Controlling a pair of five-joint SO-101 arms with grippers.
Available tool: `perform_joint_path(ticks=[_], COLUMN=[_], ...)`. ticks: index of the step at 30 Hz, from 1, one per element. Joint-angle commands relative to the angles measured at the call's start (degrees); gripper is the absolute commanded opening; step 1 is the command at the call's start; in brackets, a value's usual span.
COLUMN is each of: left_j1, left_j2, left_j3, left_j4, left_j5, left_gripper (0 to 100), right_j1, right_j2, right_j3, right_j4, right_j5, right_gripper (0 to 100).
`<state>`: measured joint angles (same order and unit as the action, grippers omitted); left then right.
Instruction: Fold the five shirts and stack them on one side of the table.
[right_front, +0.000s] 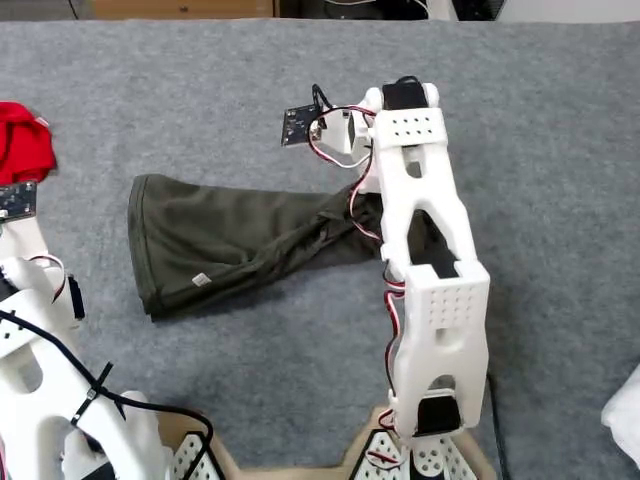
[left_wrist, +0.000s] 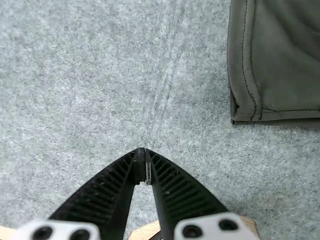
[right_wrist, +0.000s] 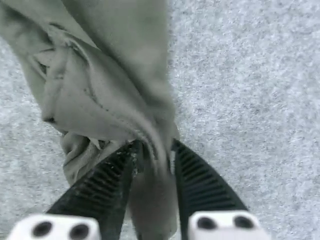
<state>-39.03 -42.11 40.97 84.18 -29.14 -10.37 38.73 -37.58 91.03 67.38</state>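
A dark olive shirt (right_front: 230, 245) lies spread across the middle of the grey table, its right end bunched up under the right arm (right_front: 430, 250). My right gripper (right_wrist: 152, 147) is partly open around that bunched fabric (right_wrist: 100, 95), which hangs in folds past the fingers. My left gripper (left_wrist: 141, 152) is shut and holds nothing, low over the bare carpet. A hemmed corner of the olive shirt (left_wrist: 275, 60) lies a little way beyond it. A red shirt (right_front: 25, 140) sits at the table's left edge.
The left arm (right_front: 40, 400) stands at the near left corner, with a small board (right_front: 15, 200) beside it. A white cloth (right_front: 625, 415) pokes in at the right edge. Grey carpet (right_front: 540, 150) covers the table.
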Motion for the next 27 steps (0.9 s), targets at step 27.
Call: perform_joint_path(ticks=[27], left_j1=[1.6], left_j2=[-0.7], left_j3=[-0.4], left_j4=[0.3], left_j5=[-0.1], left_gripper=[2], right_j1=[2.6], right_j2=[-31.8], right_j3=[38.5], right_j4=[0.8], right_j5=[-3.2], right_gripper=[0.8])
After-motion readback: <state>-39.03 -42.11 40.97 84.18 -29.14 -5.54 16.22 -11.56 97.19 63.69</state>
